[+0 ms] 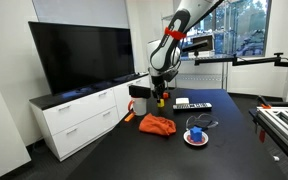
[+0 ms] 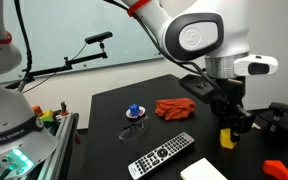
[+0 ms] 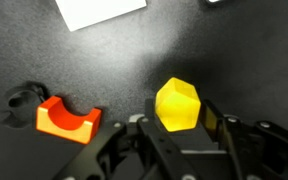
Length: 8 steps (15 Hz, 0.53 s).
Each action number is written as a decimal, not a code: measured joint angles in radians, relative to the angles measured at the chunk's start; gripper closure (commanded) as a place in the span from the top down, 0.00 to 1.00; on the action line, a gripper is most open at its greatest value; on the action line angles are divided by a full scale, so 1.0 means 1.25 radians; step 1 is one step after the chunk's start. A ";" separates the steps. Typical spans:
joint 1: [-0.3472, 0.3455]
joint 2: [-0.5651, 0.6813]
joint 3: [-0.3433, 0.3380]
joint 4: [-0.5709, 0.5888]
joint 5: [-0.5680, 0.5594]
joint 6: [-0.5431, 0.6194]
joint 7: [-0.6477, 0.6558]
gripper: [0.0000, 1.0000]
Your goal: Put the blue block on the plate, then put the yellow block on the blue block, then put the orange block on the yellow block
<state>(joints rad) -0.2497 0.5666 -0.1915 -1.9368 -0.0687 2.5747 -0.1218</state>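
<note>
On the plate [image 2: 136, 127] sits the blue block [image 2: 134, 111]. Well right of the plate, past a red cloth [image 2: 174, 107], the hand [image 2: 225, 131] looks still open around the yellow block [image 2: 225, 138], so the carry runs leftward to the plate. The orange block [image 2: 274, 167] lies farthest right.

Window: daylight comes from the window [image 1: 249, 30] beyond the bench's far edge, bright and nearly washed out.
Bench: the black bench [image 3: 94, 70] shows a pale glare patch mid-frame in the wrist view; the rest is dim.
Hand: the hand [image 3: 179, 128] is dark and out of focus (its outline barely reads).
Yellow block: the yellow block [image 3: 178, 100] is brightly lit, with soft edges.
Exterior views: both are small, coarse and evenly lit.
</note>
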 measured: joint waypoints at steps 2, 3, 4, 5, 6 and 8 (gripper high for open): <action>0.000 0.001 0.000 0.000 0.001 -0.001 0.001 0.95; 0.000 0.002 0.000 0.001 0.001 -0.001 0.001 0.75; 0.000 0.003 0.000 0.001 0.001 -0.001 0.001 0.58; 0.000 0.004 0.000 0.001 0.001 -0.001 0.001 0.58; 0.000 0.004 0.000 0.001 0.001 -0.001 0.001 0.51; 0.000 0.005 0.000 0.002 0.001 -0.001 0.001 0.34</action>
<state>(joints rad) -0.2497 0.5729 -0.1910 -1.9345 -0.0672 2.5735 -0.1203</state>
